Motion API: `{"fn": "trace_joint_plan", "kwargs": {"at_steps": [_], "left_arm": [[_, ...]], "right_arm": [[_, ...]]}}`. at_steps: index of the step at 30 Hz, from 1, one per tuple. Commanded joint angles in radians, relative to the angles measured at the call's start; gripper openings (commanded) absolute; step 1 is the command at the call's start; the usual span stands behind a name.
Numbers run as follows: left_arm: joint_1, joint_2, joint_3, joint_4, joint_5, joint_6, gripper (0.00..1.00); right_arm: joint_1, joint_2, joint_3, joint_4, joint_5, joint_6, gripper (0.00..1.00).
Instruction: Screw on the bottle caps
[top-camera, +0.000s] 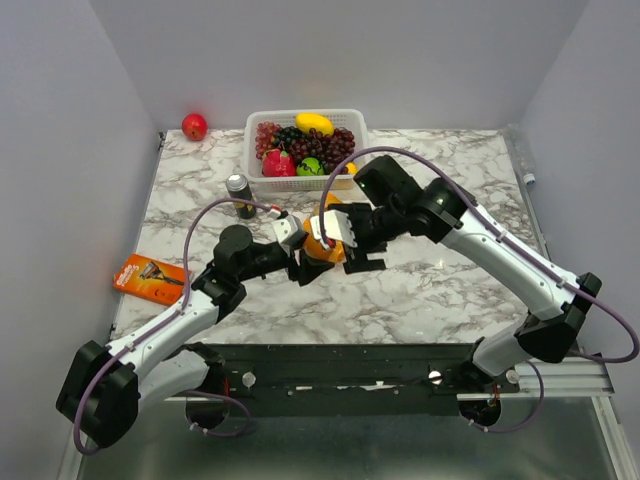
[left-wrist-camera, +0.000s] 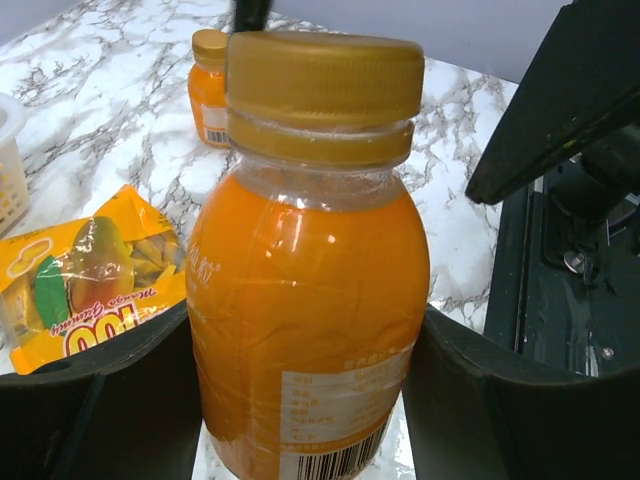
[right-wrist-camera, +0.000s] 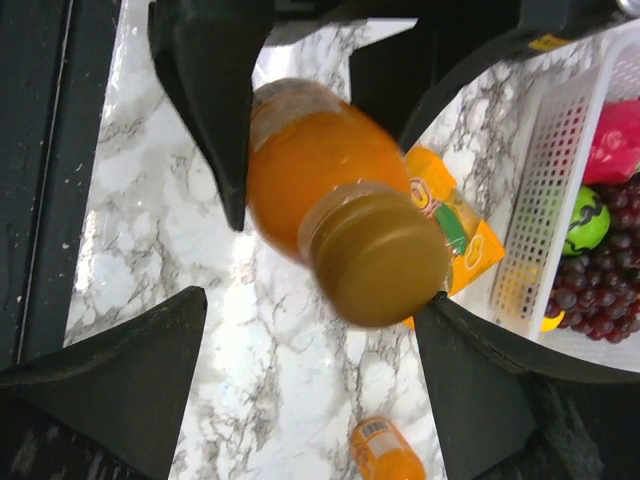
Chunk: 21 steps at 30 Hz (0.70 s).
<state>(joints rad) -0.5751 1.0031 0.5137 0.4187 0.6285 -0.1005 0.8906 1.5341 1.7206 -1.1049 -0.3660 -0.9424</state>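
An orange juice bottle (left-wrist-camera: 300, 300) stands upright between my left gripper's (left-wrist-camera: 310, 340) fingers, which are shut on its body. A golden-orange cap (left-wrist-camera: 322, 80) sits on its neck. In the top view both grippers meet at this bottle (top-camera: 322, 250) in the middle of the table. My right gripper (right-wrist-camera: 315, 298) is open around the cap (right-wrist-camera: 375, 255): its right finger (right-wrist-camera: 470, 390) is at the cap's edge and its left finger (right-wrist-camera: 130, 380) stands well clear. A second capped orange bottle (left-wrist-camera: 210, 90) lies on the marble behind.
A white basket (top-camera: 255, 125) of fruit stands at the back. A dark can (top-camera: 240, 195) is to its left and a red apple (top-camera: 194, 126) in the far corner. A yellow snack packet (left-wrist-camera: 90, 275) lies beside the held bottle. An orange package (top-camera: 150, 278) lies at the left edge.
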Motion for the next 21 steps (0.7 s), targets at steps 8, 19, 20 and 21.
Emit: {"fn": "trace_joint_plan", "kwargs": {"at_steps": [8,19,20,21], "left_arm": [[0.047,-0.003,0.014,0.066,-0.104,-0.044,0.0],[0.011,-0.003,0.075,-0.172,0.056,0.18,0.0],[0.011,0.003,0.092,-0.181,0.062,0.192,0.0],[0.011,0.006,0.101,-0.204,0.068,0.202,0.0]], "right_arm": [[-0.068,-0.022,0.012,-0.345,-0.034,0.111,0.85],[-0.121,-0.009,0.289,-0.191,-0.221,-0.076,0.84],[-0.111,-0.023,0.262,-0.194,-0.218,-0.12,0.84],[-0.09,-0.037,0.228,-0.196,-0.212,-0.198,0.85]]}}
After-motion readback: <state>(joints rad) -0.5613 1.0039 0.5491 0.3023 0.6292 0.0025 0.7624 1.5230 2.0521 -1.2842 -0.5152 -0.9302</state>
